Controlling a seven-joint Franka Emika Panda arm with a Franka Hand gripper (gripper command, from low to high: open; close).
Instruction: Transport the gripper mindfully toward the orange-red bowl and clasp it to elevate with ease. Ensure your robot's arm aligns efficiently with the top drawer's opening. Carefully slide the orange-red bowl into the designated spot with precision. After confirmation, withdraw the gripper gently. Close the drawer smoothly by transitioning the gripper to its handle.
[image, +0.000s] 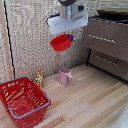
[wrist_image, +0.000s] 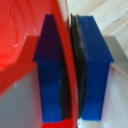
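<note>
My gripper (image: 69, 36) is shut on the rim of the orange-red bowl (image: 60, 43) and holds it tilted in the air, well above the wooden surface. The white gripper head (image: 67, 22) hangs from the arm (image: 67, 2) at the top of the exterior view. In the wrist view the two blue fingertips (wrist_image: 50, 65) clamp the bowl's rim (wrist_image: 67, 45) between them. The top drawer (image: 114, 31) with its silver handle (image: 102, 39) is at the exterior view's right, level with the bowl. A dark area shows above its front.
A shorter brown drawer front (image: 111, 66) sits under the top drawer. A pink mug (image: 65, 76) and a small yellow figure (image: 39, 77) stand on the wooden surface below the bowl. A red plastic basket (image: 22, 100) stands at the exterior view's lower left.
</note>
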